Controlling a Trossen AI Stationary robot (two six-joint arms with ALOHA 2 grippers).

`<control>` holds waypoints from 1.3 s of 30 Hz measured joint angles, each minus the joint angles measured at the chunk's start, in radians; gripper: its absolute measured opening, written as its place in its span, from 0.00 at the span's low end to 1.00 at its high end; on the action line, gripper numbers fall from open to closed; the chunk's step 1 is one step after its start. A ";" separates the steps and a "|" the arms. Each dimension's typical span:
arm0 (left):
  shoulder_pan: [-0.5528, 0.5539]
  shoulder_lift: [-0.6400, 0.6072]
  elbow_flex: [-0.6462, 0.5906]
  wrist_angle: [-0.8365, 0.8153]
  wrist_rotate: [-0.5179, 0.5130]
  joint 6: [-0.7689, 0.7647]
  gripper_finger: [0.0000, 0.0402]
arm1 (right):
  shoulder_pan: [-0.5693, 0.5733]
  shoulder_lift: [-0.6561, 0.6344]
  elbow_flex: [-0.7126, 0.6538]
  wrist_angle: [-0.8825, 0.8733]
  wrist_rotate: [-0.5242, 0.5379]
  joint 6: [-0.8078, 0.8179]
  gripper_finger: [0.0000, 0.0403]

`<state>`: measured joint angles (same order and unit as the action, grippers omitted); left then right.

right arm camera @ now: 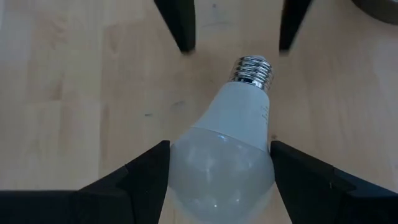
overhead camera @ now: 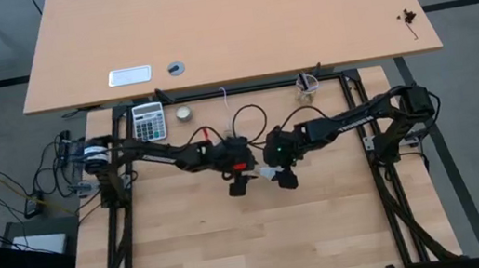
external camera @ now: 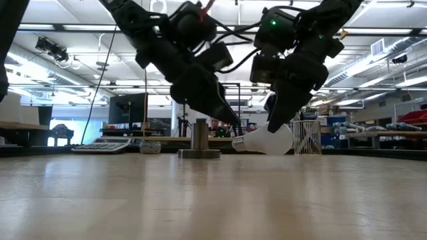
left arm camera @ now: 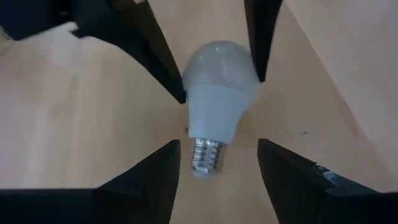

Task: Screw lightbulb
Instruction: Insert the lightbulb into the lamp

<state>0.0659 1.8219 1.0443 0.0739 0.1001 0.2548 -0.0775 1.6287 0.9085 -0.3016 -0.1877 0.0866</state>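
The white lightbulb (right arm camera: 224,155) lies about level over the wooden table (overhead camera: 237,247), its grey screw end (left arm camera: 204,158) pointing at my left gripper. My right gripper (right arm camera: 221,168) is part open around its globe. My left gripper (left arm camera: 217,155) is open, with one finger on either side of the screw end and neither touching it. In the low view the grey socket (external camera: 199,140) stands upright on its round base, just left of the bulb (external camera: 267,141). Both grippers meet at the table's middle: left (overhead camera: 241,186), right (overhead camera: 285,178). My right gripper has the lightbulb's rounded globe (right arm camera: 180,168) between its two fingers, at the widest part. The fingers slant down from the table's right side. The bulb lies about level with its screw end toward the left; whether it touches the table, I cannot tell.
A calculator (overhead camera: 149,121), a small round tin (overhead camera: 183,114) and a wire holder (overhead camera: 308,85) sit along the table's far edge. A black frame (overhead camera: 368,144) borders the work area. A second table (overhead camera: 224,23) stands beyond. The near half of the table offers free room.
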 joint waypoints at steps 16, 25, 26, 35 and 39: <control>-0.013 0.079 0.077 -0.050 0.055 0.006 0.58 | 0.018 0.000 0.000 0.056 -0.016 0.000 0.67; -0.028 0.103 0.077 -0.044 0.048 0.027 0.58 | 0.018 0.000 0.000 0.068 -0.029 0.000 0.67; -0.030 0.103 0.077 -0.043 0.043 0.033 0.58 | 0.018 0.000 0.000 0.068 -0.029 0.000 0.67; -0.042 0.103 0.077 -0.032 0.020 0.056 0.51 | 0.018 0.000 0.000 0.075 -0.046 0.000 0.67; -0.042 0.103 0.077 -0.039 0.015 0.056 0.39 | 0.018 0.000 0.000 0.076 -0.046 0.001 0.67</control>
<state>0.0235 1.9251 1.1210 0.0349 0.1150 0.3112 -0.0593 1.6287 0.9089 -0.2255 -0.2333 0.0876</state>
